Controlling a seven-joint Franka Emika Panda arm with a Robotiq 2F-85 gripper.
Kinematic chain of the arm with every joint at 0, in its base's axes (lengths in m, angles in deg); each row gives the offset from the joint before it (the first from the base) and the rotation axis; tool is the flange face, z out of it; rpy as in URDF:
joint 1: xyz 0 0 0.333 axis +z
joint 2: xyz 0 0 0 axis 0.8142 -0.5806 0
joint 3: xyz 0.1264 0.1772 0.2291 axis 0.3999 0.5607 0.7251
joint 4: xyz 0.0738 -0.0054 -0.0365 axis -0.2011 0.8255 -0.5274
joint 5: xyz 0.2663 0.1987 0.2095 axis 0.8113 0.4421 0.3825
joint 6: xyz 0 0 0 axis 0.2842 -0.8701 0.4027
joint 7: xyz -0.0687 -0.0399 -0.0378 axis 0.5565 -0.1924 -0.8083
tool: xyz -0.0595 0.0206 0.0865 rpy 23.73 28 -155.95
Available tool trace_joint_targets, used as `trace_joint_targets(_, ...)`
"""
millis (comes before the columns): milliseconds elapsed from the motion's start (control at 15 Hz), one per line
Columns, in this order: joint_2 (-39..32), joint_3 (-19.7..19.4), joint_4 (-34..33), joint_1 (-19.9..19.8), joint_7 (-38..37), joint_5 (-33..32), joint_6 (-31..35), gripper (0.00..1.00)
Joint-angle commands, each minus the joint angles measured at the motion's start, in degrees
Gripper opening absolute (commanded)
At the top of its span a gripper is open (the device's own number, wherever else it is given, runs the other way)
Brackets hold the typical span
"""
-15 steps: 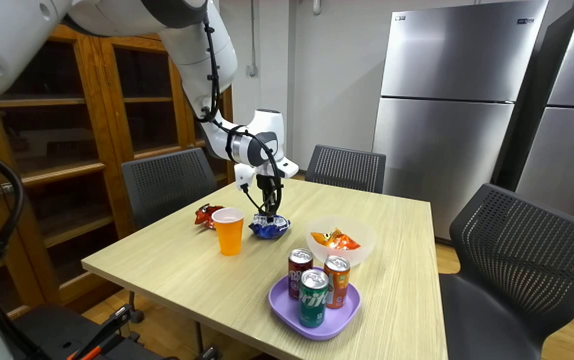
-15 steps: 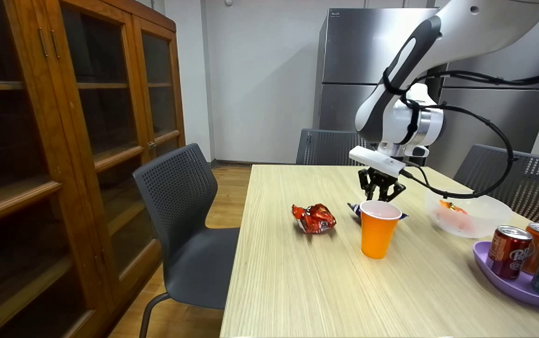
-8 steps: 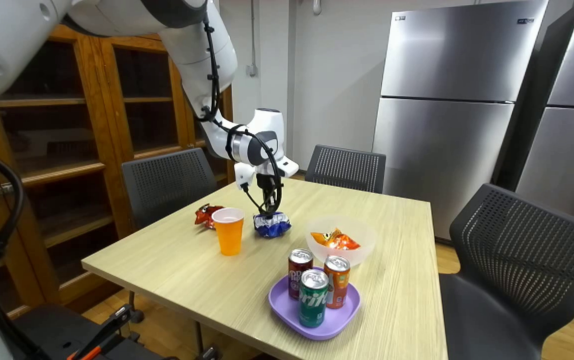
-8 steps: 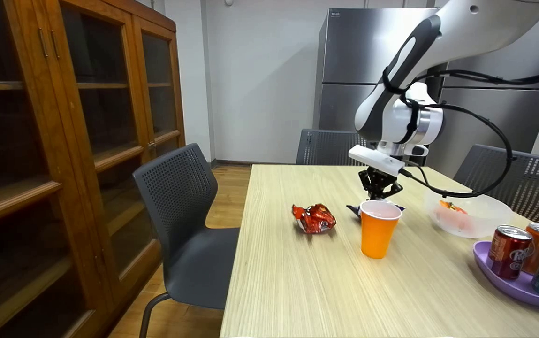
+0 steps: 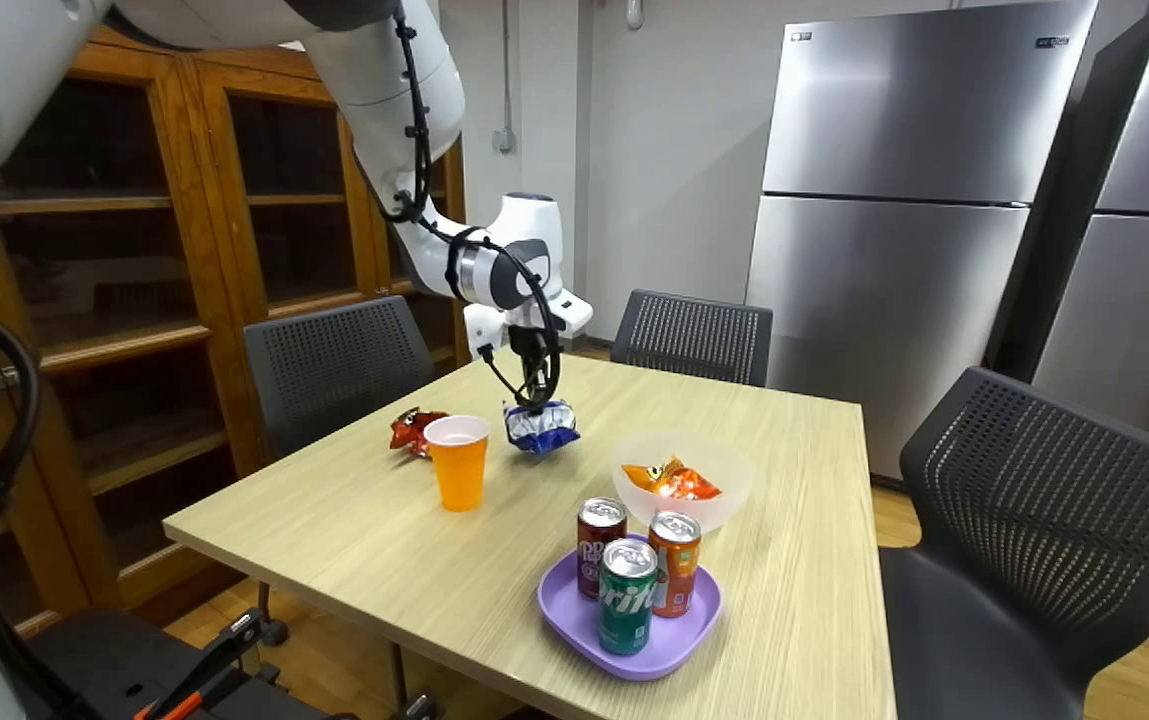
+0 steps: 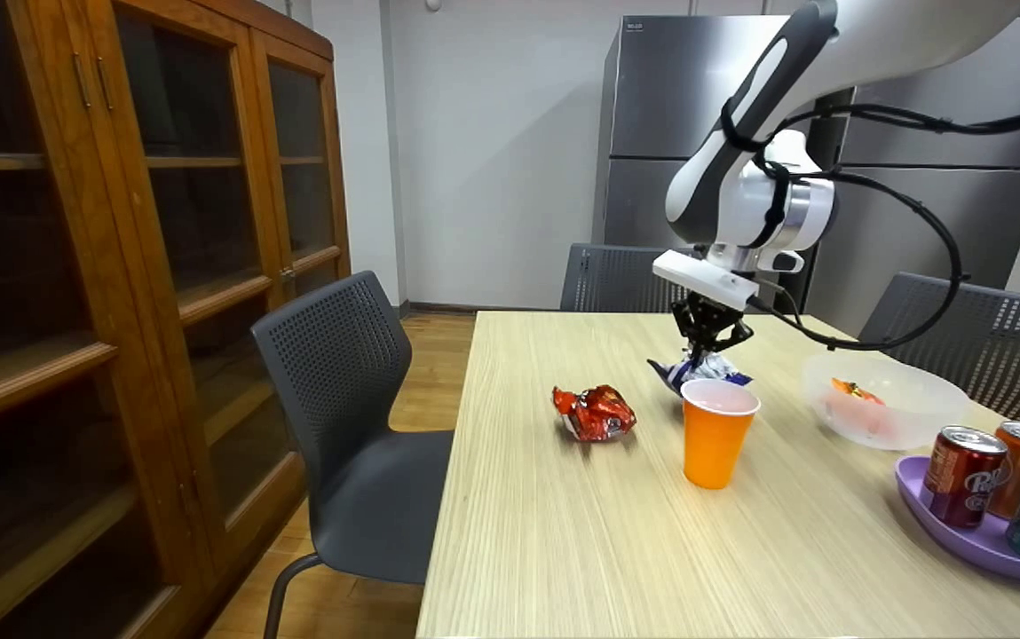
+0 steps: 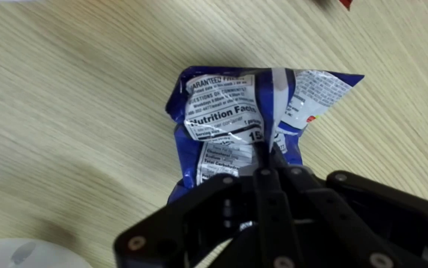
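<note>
Wrist view: the blue bag [image 7: 232,117] is pinched in the claw [image 7: 270,153].

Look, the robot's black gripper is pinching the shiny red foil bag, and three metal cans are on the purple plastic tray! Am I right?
Not quite: the black gripper is pinching the crinkly blue-and-white foil bag, as the wrist view shows; the shiny red foil bag lies apart from it. The three metal cans are indeed on the purple plastic tray.
</note>
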Motion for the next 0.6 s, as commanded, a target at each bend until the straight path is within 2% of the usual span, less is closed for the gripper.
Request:
trace_joint_targets(0,5.43,-0.56,3.05,0.69,-0.32,-0.10,0.71,0.00)
trace_joint_targets(533,14.20,-2.89,9.51,0.02,-0.88,-0.76,4.23,0.00)
